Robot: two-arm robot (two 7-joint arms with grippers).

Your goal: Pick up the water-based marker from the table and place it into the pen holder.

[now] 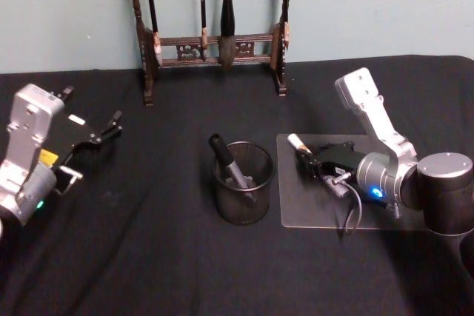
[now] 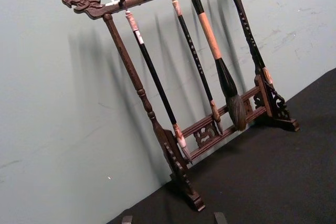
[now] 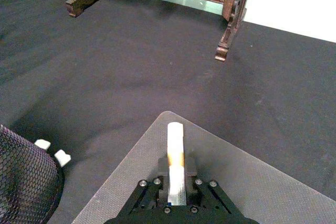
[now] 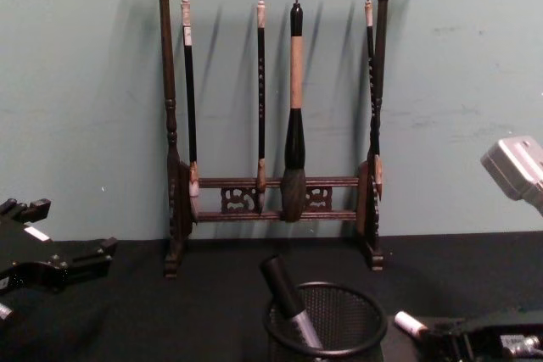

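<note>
Two jaws of the right gripper point(image 3: 176, 169) pinch the water-based marker point(image 3: 175, 140) on the grey mat point(image 3: 262, 182). Next, probably, it must lift it toward the pen holder point(image 1: 237, 209). Left gripper point(image 1: 95, 142) is idle at the left, jaws spread.

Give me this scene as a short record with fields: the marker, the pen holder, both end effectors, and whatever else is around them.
marker: white water-based marker, over the grey mat
right end effector: shut on the marker's rear part, low over the mat
pen holder: black mesh cup, upright, just left of the mat, one dark marker leaning inside
left end effector: open, parked far to the left, touching nothing
background: wooden brush rack with hanging brushes
status: white marker not yet in the holder
</note>
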